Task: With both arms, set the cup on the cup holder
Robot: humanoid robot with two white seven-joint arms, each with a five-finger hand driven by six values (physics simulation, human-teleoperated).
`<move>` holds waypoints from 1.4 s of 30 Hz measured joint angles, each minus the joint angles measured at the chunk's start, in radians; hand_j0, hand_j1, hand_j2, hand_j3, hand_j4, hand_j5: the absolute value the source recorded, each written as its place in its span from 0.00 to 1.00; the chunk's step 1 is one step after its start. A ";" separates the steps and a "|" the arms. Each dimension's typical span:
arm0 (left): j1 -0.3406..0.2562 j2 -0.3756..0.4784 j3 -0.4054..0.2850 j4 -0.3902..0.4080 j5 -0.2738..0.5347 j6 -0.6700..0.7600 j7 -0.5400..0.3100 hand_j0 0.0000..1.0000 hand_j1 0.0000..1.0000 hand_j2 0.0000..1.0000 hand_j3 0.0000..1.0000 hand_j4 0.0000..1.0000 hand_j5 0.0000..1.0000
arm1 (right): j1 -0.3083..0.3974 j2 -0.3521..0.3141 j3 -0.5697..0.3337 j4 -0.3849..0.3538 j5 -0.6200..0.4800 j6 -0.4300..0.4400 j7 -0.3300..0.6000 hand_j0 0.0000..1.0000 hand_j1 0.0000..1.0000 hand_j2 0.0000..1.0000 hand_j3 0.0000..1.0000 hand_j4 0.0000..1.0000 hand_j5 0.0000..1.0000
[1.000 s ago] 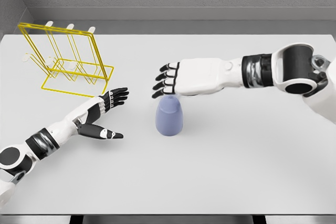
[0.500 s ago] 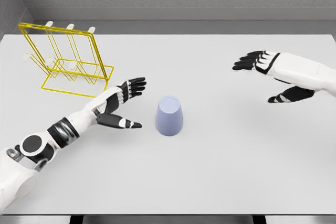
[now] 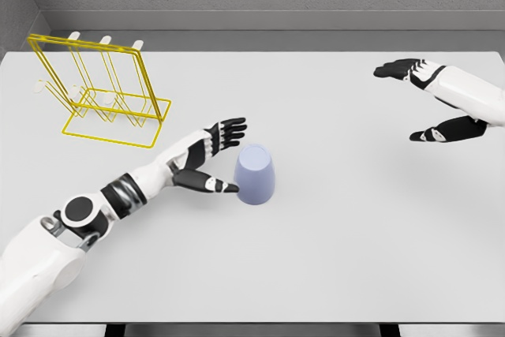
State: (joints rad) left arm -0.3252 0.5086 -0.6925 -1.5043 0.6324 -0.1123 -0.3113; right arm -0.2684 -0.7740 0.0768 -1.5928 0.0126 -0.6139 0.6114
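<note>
Head view: left robot hand (image 3: 211, 155) spread beside cup (image 3: 255, 175); right robot hand (image 3: 430, 100) spread, arm cut off.

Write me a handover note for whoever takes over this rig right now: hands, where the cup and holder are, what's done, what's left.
Left hand: open, fingers spread, right beside the cup on its left; thumb tip at the cup's wall, no grasp closed.
Right hand: open, holding nothing, off at the table's right side, far from the cup.
Cup: lavender, upside down, mid-table.
Cup holder: yellow wire rack, far left, pegs bare.
Done: left hand has reached the cup.
Left: grasp, lift, carry to the rack, hang it on a peg.
</note>
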 measured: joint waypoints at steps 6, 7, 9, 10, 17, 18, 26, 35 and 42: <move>0.006 -0.004 -0.004 -0.003 -0.001 0.001 0.000 1.00 1.00 1.00 1.00 1.00 1.00 | 0.002 0.004 -0.001 0.004 0.000 0.000 0.000 1.00 1.00 1.00 1.00 1.00 1.00; 0.006 -0.004 -0.006 -0.004 -0.001 0.001 0.000 1.00 1.00 1.00 1.00 1.00 1.00 | 0.002 0.004 -0.001 0.005 0.000 0.000 0.000 1.00 1.00 1.00 1.00 1.00 1.00; 0.005 -0.006 -0.012 -0.005 -0.001 0.001 0.000 1.00 1.00 1.00 1.00 1.00 1.00 | 0.002 0.005 -0.001 0.006 0.000 0.000 0.000 1.00 1.00 1.00 1.00 1.00 1.00; 0.003 -0.007 -0.014 -0.005 -0.001 0.001 0.000 1.00 1.00 1.00 1.00 1.00 1.00 | 0.002 0.005 -0.001 0.006 0.000 0.000 0.000 1.00 1.00 1.00 1.00 1.00 1.00; 0.003 -0.032 -0.019 -0.003 -0.002 0.003 0.000 1.00 1.00 1.00 1.00 1.00 1.00 | 0.002 0.005 -0.002 0.008 0.000 0.000 0.000 1.00 1.00 1.00 1.00 1.00 1.00; 0.002 -0.035 -0.019 -0.003 -0.002 0.003 0.000 1.00 1.00 1.00 1.00 1.00 1.00 | 0.002 0.005 -0.002 0.008 0.000 0.000 0.000 1.00 1.00 1.00 1.00 1.00 1.00; 0.005 -0.052 -0.020 -0.001 -0.001 0.030 0.000 1.00 1.00 1.00 1.00 1.00 1.00 | 0.002 0.005 -0.002 0.008 0.000 0.000 0.000 1.00 1.00 1.00 1.00 1.00 1.00; 0.009 -0.065 -0.027 0.009 -0.001 0.037 0.000 1.00 1.00 1.00 1.00 1.00 1.00 | 0.003 0.005 -0.002 0.021 -0.001 0.000 0.000 1.00 1.00 1.00 1.00 1.00 1.00; 0.005 -0.071 -0.038 0.019 0.004 0.037 0.000 1.00 1.00 1.00 1.00 1.00 1.00 | 0.003 0.005 -0.002 0.020 -0.002 0.000 0.000 1.00 1.00 1.00 1.00 1.00 1.00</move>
State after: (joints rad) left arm -0.3206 0.4377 -0.7307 -1.4856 0.6361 -0.0751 -0.3113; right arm -0.2654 -0.7691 0.0749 -1.5730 0.0109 -0.6139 0.6114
